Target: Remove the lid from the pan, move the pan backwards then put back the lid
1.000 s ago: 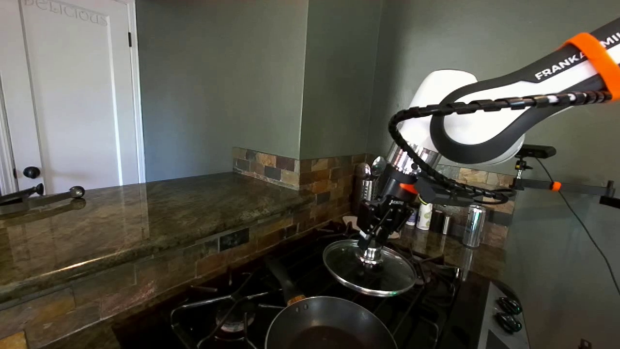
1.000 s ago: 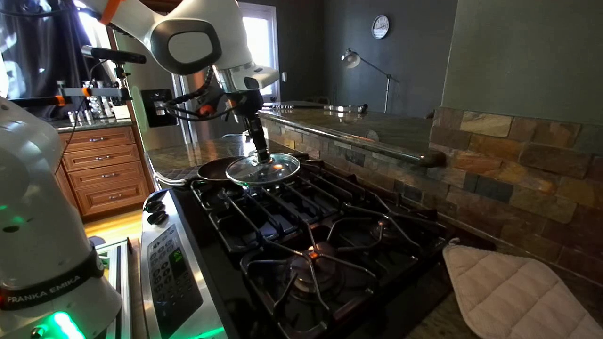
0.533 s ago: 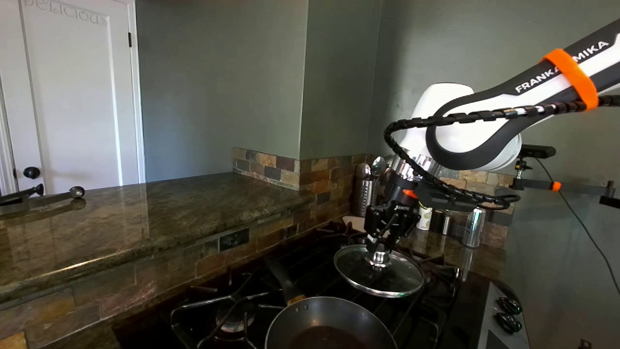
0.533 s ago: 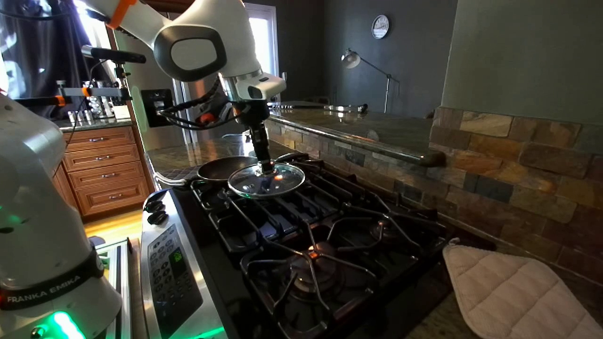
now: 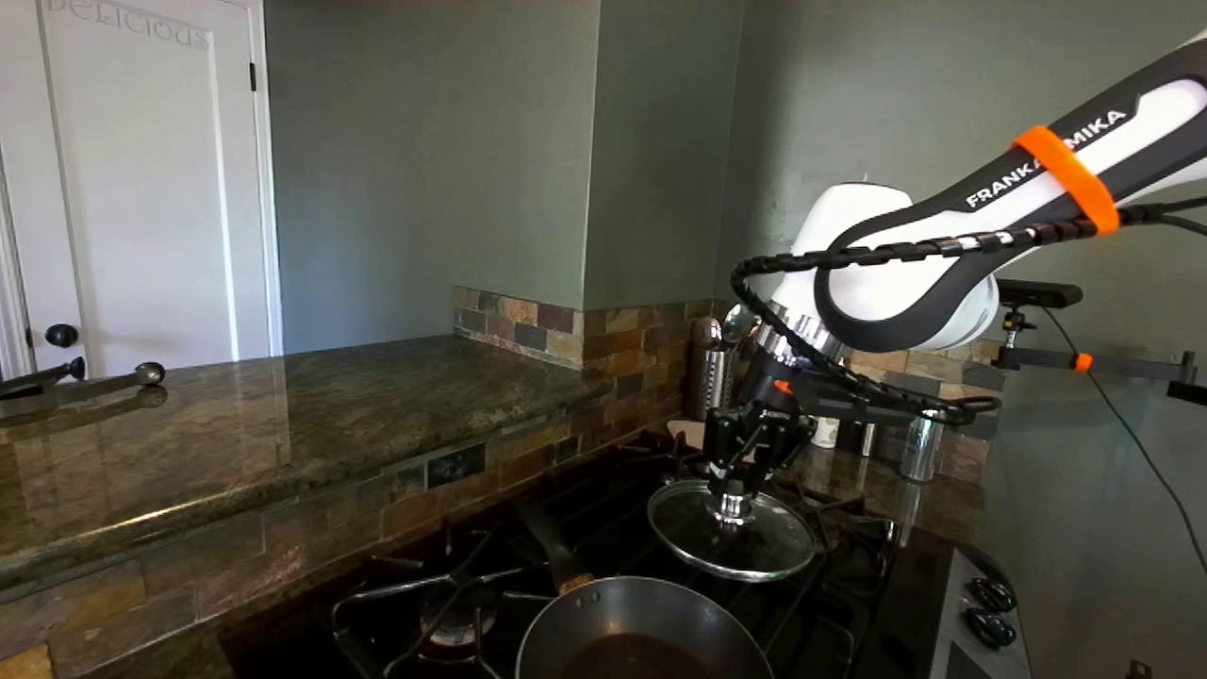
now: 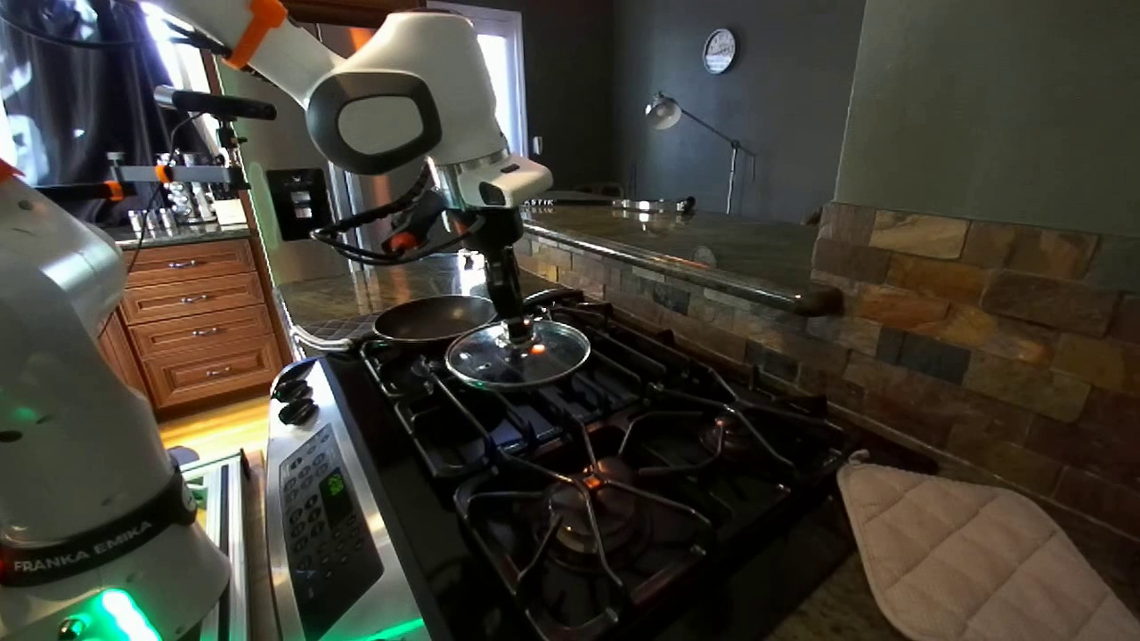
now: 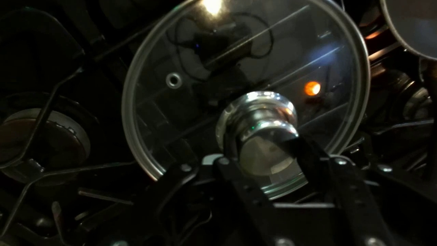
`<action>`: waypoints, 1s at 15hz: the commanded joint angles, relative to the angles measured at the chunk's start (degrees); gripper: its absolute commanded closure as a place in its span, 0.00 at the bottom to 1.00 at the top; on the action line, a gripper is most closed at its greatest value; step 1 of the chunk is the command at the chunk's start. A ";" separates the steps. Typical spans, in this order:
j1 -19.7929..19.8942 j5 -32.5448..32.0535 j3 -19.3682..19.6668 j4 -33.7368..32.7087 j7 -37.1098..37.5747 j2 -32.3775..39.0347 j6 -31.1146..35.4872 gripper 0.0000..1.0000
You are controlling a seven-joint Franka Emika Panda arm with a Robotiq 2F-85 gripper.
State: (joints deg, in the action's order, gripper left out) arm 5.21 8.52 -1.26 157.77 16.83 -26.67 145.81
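Observation:
The glass lid [image 5: 684,530] with its metal rim hangs from my gripper [image 5: 734,483], just above the grates or resting on them; I cannot tell which. In the wrist view the fingers press on both sides of the shiny knob of the lid [image 7: 239,44], so the gripper [image 7: 266,146] is shut on it. The dark frying pan [image 5: 641,613] sits uncovered on the stove beside the lid, its handle [image 5: 552,547] pointing towards the tiled wall. In an exterior view the lid [image 6: 476,361] overlaps part of the pan [image 6: 427,320]. Only the rim side of the pan [image 7: 418,27] enters the wrist view.
Black grates [image 6: 641,467] spread across the stove around the lid. A pale quilted pot holder [image 6: 980,552] lies beside the stove. The raised stone ledge [image 5: 377,396] runs along one side, and control knobs [image 5: 990,608] line the opposite edge. Steel canisters [image 5: 922,448] stand behind.
The gripper has carried the lid lower and farther from the pan, which now shows more in an exterior view. The grip on the knob is unchanged. The pan has not moved.

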 commanded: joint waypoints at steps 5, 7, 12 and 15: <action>-1.43 3.43 -0.19 -0.06 2.04 4.24 4.64 0.77; -1.61 3.74 -0.13 -0.06 2.47 4.79 4.76 0.77; -2.28 4.22 -0.30 -0.07 3.38 6.05 4.82 0.77; -2.81 5.04 -0.24 -0.07 3.42 6.94 4.79 0.77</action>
State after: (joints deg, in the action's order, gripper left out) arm 3.45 11.67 -1.43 157.75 19.28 -20.56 149.35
